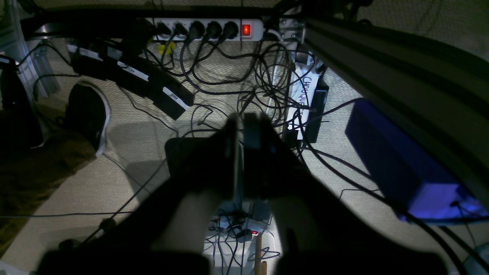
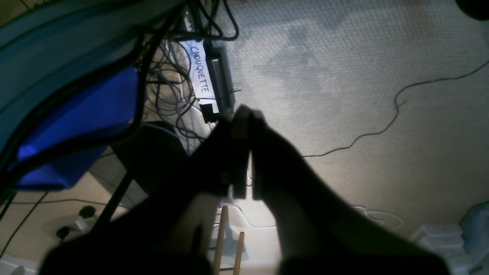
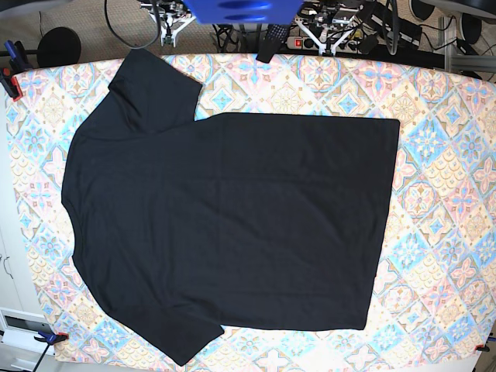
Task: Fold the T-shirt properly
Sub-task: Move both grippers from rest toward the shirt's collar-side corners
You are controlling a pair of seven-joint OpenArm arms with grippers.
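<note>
The black T-shirt [image 3: 225, 225] lies spread flat on the patterned table [image 3: 442, 194] in the base view. Its collar points left, its hem right, and both sleeves are spread out at the left. Neither gripper touches it. The left gripper [image 1: 241, 126] is shut with nothing between its fingers, hanging over the carpet and cables behind the table. My right gripper [image 2: 244, 114] is likewise shut and empty above the floor. I can pick out both grippers at the top edge of the base view.
A white power strip [image 1: 208, 29] with several plugs and tangled cables lies on the floor. A blue box [image 1: 401, 168] sits under the table frame, next to a label reading CHOUQUETTE [image 2: 200, 70]. Clamps [image 3: 9, 77] grip the table's left corners.
</note>
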